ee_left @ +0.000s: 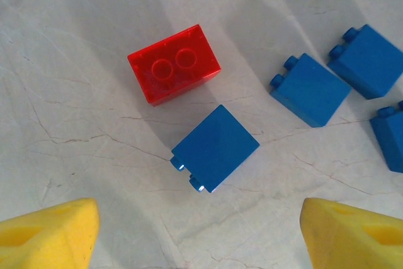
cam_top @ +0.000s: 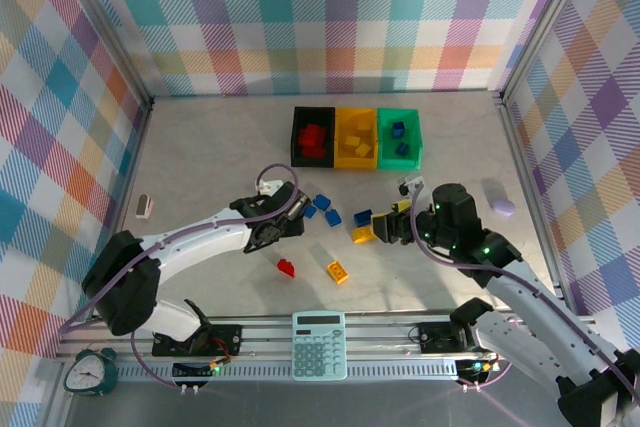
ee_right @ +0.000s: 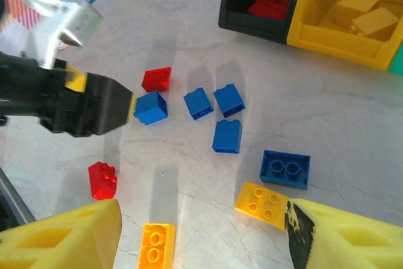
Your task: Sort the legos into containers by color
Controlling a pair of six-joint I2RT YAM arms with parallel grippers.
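**Top external: jaws spread on both sides**

The left gripper is spread wide, pinching nothing; a small blue studded plastic brick lies on the grey table just ahead, near a clear red brick. The right gripper is spread also, a flat yellow brick just beside one pad. Near the table's far edge stand a black plastic bin, a yellow bin and a green bin.

On the table, three bins stand side by side at twelve o'clock, loose Lego bricks lie scattered at centre, and the calculator sits at six o'clock.
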